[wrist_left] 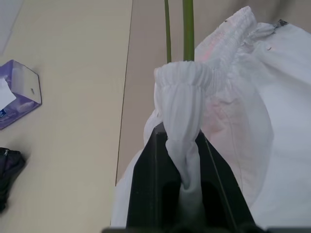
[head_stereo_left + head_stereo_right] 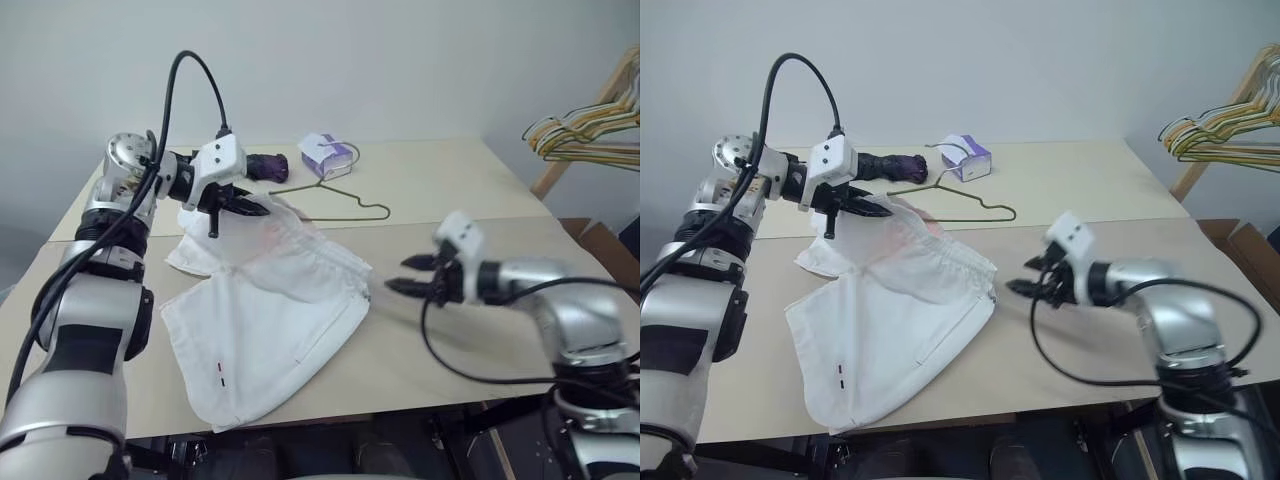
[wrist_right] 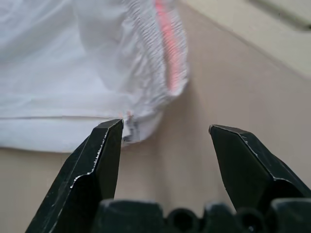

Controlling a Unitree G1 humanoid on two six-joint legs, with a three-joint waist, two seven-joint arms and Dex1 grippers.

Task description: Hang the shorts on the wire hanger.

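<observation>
The white shorts (image 2: 270,310) lie spread on the tan table (image 2: 450,180), leg hems toward the front edge. My left gripper (image 2: 258,210) is shut on the gathered waistband (image 1: 184,82) at the far left corner and holds it bunched a little above the table. The olive-green wire hanger (image 2: 340,205) lies flat just beyond the waist, its wire (image 1: 187,29) running under the lifted fabric. My right gripper (image 2: 400,275) hovers open, just right of the waist's near corner (image 3: 146,97), touching nothing.
A white-and-purple tissue box (image 2: 326,156) and a dark purple object (image 2: 266,165) sit at the back of the table. A bunch of yellow, green and tan hangers (image 2: 590,130) hangs on a wooden rack at the far right.
</observation>
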